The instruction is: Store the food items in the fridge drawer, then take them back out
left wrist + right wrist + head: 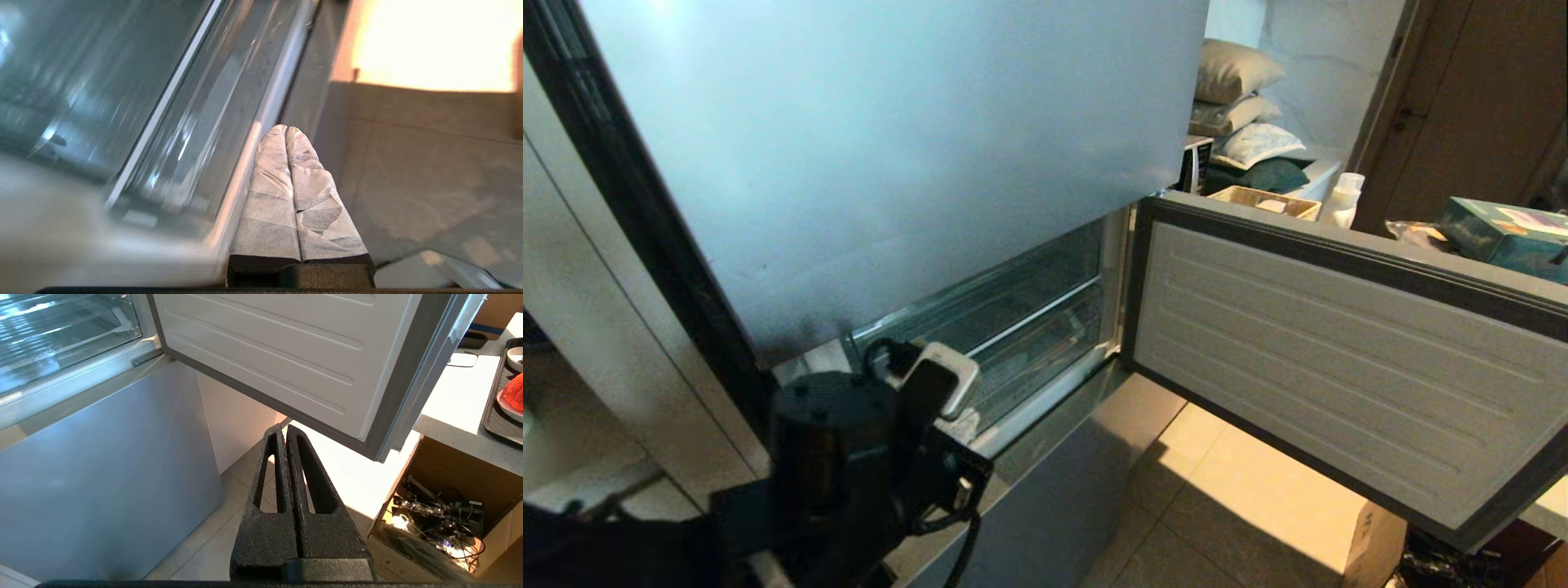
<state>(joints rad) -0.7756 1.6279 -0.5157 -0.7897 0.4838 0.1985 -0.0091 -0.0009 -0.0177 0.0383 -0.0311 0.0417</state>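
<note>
The fridge drawer (1045,347) is a clear plastic bin pushed into the open middle section of the silver-blue fridge; its ribbed floor (61,330) shows no food inside. My left arm (849,457) reaches toward it from the lower left. My left gripper (284,130), with taped fingers, is shut and empty, its tips at the drawer's front rail (261,122). My right gripper (284,426) hangs shut over the floor below the open door. One red-orange food item (515,394) lies on a plate in a dark tray (492,408), cut off by the picture's edge.
The compartment door (1339,351) stands swung out to the right, over the tiled floor (1241,506). The closed upper door (890,147) and lower door (102,477) flank the opening. A counter (457,400) stands right of the door, with a cardboard box of cables (441,514) beneath.
</note>
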